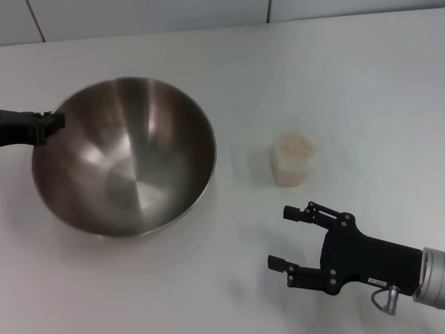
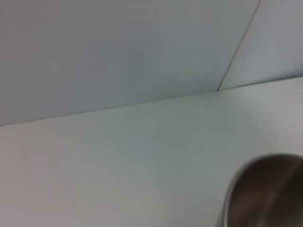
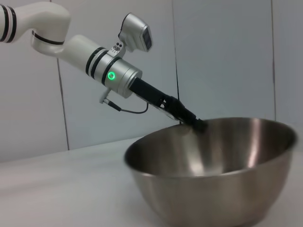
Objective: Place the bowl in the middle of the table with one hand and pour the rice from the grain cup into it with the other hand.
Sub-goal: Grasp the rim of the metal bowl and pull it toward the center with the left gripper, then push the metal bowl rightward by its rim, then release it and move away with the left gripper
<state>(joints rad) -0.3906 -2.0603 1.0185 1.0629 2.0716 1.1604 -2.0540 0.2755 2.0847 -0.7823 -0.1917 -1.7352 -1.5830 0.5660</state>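
Left of the small translucent plastic grain cup [image 1: 293,160] on the plain white matte table [image 1: 334,76], the large round stainless-steel bowl [image 1: 124,156] sits with its shiny brushed inside bare. My left gripper [image 1: 50,122] is at the bowl's rim on the side away from the cup, its black fingers clamped on the thin steel edge; in the right wrist view my left gripper [image 3: 196,124] comes down at a slant from the silver wrist with its green light and meets the far rim of the bowl [image 3: 213,168]. The left wrist view catches only a curved slice of the bowl [image 2: 267,191] against the white tabletop [image 2: 118,161].

The cup stands upright, well clear of the bowl, filled close to its top with pale beige rice [image 1: 295,144]. My right gripper [image 1: 286,236] hovers on the near side of the cup, not touching it, its two black fingers spread wide apart and pointing back toward the bowl, with nothing between them.
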